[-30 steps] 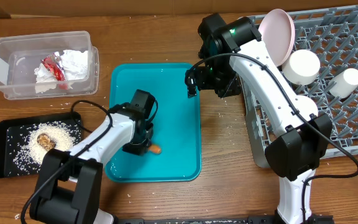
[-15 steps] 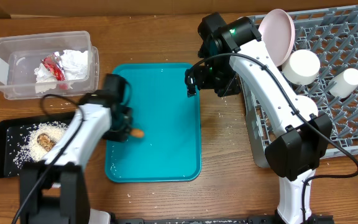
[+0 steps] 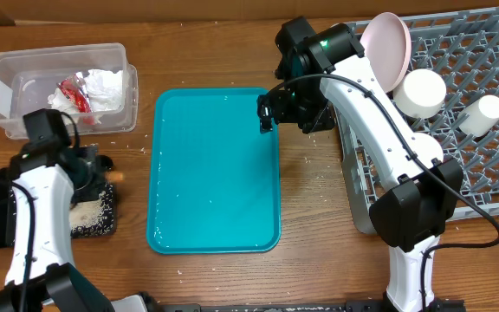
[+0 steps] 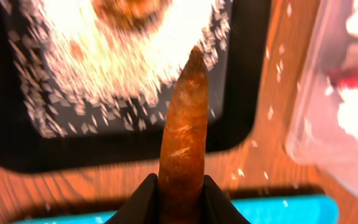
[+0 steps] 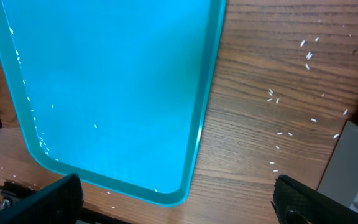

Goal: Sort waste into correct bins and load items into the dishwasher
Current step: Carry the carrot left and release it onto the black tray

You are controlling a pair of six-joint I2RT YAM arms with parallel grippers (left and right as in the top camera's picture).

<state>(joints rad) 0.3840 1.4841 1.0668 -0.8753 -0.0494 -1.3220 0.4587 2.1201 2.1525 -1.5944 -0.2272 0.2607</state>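
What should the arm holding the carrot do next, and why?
Probably carry the small orange carrot a little further over the black tray, then open. The left gripper is shut on it, and only the carrot's tip seems to reach above the rice; the rest hangs above the wooden table beside the tray's edge.

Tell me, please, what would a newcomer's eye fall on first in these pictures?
The big teal tray lies almost bare in the middle of the table. In the left wrist view, the left gripper pinches a small orange carrot over the edge of the black tray, which is strewn with white rice. At the right, a pink plate stands on edge in the grey dish rack.
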